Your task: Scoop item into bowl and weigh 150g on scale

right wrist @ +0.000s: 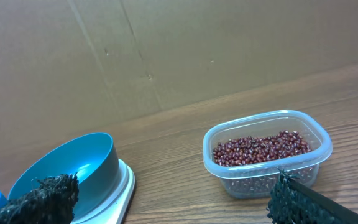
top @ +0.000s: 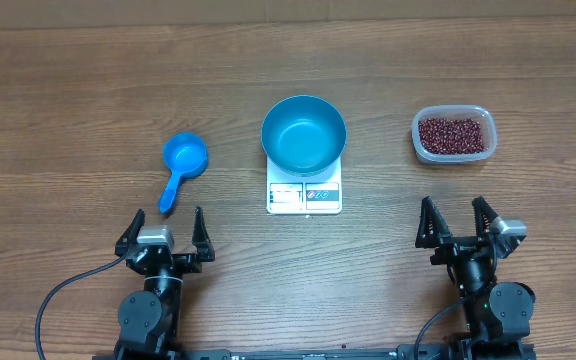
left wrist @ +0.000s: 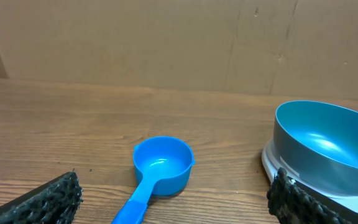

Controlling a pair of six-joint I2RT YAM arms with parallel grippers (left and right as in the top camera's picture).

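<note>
Two robot arms wait at the near edge of a wooden desk (top: 68,100) with the weighing job not yet begun. The left hand (top: 168,225) and the right hand (top: 454,208) both stand spread wide and hold nothing. The beans (top: 453,134), a dark red-brown heap too many to count, all lie in a clear plastic tub (top: 415,130) at the far right, just beyond the right hand. The blue bowl (top: 304,132) sits squarely on the white scale (top: 304,195) at the centre of the desk, and its inside looks bare, with no bean in it. A small blue scoop (top: 183,155) lies empty to the left, its handle pointing toward the left hand. The scale's display is too small to read. By the look of it the whole task is ahead: taking up the scoop, dipping it into the tub, carrying beans to the bowl and trimming the load to the target weight. On the desk are one bowl, one scale, one scoop and one tub, attended by two hands.
</note>
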